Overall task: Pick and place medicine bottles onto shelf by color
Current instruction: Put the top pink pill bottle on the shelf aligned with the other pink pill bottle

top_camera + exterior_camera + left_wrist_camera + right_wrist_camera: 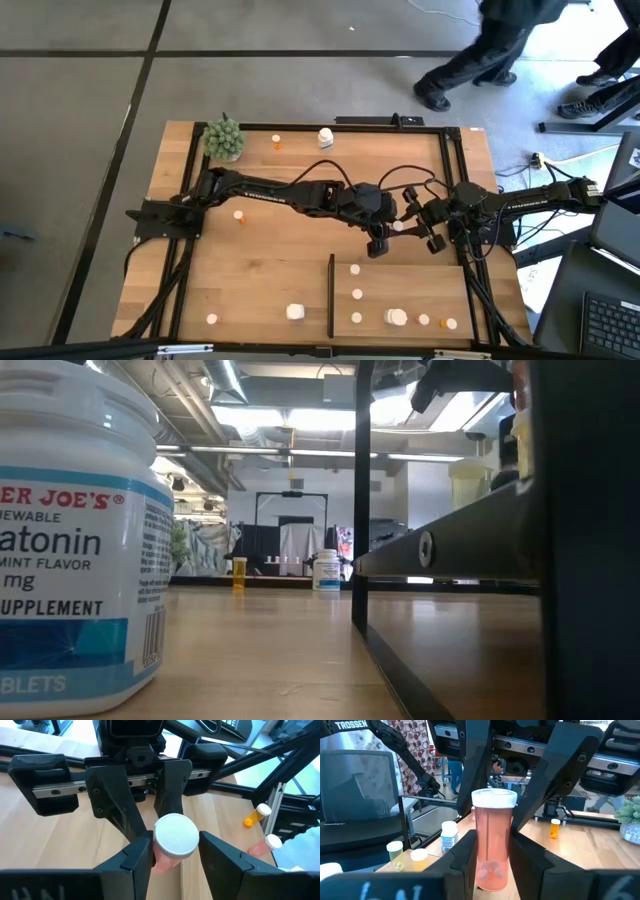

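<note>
Right wrist view shows the right tool (490,851) clamped on a pink bottle (492,840), upright with its cap clear. Opposite, the left tool (175,852) flanks that cap, apparently mid-handover above the worktop (270,260), just short of the shelf (420,290).

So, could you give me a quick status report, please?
Left gripper flanks and right gripper clamps one orange bottle, white-capped, mid-handover above table. Shelf nearby. Nothing in the way.
</note>
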Controlling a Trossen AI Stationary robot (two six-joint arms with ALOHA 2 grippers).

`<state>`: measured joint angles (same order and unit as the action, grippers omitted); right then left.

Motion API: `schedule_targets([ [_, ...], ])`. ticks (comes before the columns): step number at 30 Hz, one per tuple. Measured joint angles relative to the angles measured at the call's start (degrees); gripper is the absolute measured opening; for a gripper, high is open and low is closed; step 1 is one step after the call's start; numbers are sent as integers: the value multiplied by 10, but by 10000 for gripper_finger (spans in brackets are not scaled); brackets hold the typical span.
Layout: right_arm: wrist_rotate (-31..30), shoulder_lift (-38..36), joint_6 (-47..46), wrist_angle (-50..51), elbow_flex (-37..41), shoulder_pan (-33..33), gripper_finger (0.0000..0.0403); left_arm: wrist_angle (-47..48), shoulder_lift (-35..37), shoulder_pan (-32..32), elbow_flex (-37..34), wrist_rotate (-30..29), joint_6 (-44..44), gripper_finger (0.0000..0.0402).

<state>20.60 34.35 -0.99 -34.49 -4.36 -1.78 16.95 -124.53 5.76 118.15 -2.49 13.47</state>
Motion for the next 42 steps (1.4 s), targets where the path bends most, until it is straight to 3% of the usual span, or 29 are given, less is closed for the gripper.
schedule_targets([
  [25,-22,0,1,-13,0,0,103,32,1,7,1,-59,16,144],
  [33,-25,0,1,-18,0,0,103,45,4,17,0,-140,6,144],
  [42,-29,0,1,-37,0,1,103,52,18,17,0,-149,13,144],
])
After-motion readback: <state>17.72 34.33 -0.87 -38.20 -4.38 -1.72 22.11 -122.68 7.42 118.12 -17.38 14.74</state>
